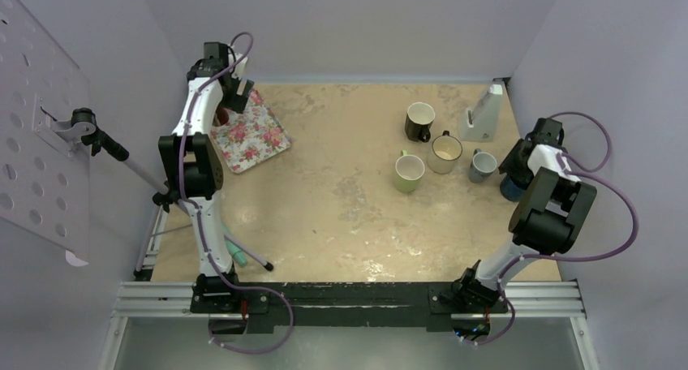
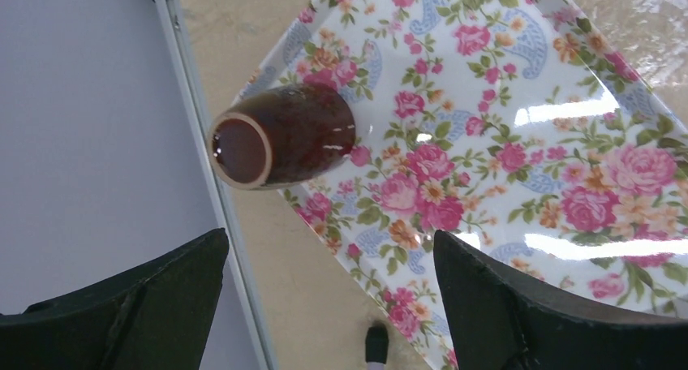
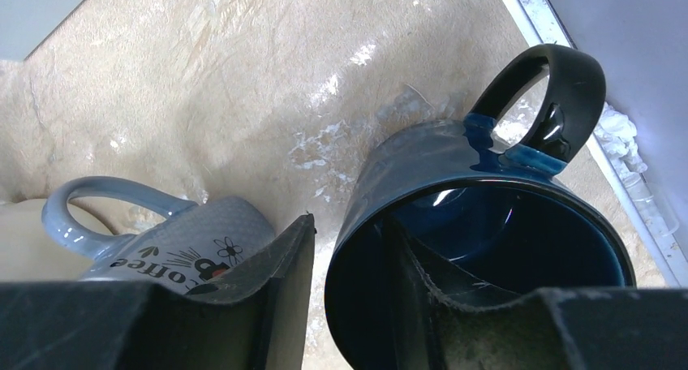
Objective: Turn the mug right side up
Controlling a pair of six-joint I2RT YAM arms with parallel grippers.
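The dark blue mug [image 3: 438, 155] stands just to the right of the pale grey "coffee" mug [image 3: 203, 232], hard by the table's right edge. Its mouth faces up toward the wrist camera, the glazed inside is open to view, and its black handle [image 3: 552, 86] points away from the grey mug. So the turning itself looks done. Its base is hidden, so I cannot tell whether it sits flat. The right gripper [image 3: 353, 248] straddles the mug's wall on the side nearest the grey mug, one finger outside and the other dipped inside. The jaws are narrowly parted, and a sliver of table shows between the outer finger and the wall, so they do not seem to pinch it. What is left, as I judge it, is to lift that gripper straight out without catching the rim or nudging the grey mug. From above, the cream mug [image 1: 445, 151] sits just left of the grey mug, the green mug [image 1: 410, 173] further left, and the black mug [image 1: 419, 120] left and beyond. All show their mouths. Well to the left of the grey mug, the left gripper [image 2: 328, 305] hangs wide and empty-jawed above a floral tray [image 2: 527, 78] bearing a brown cup [image 2: 284, 135], with no apparent part in this.
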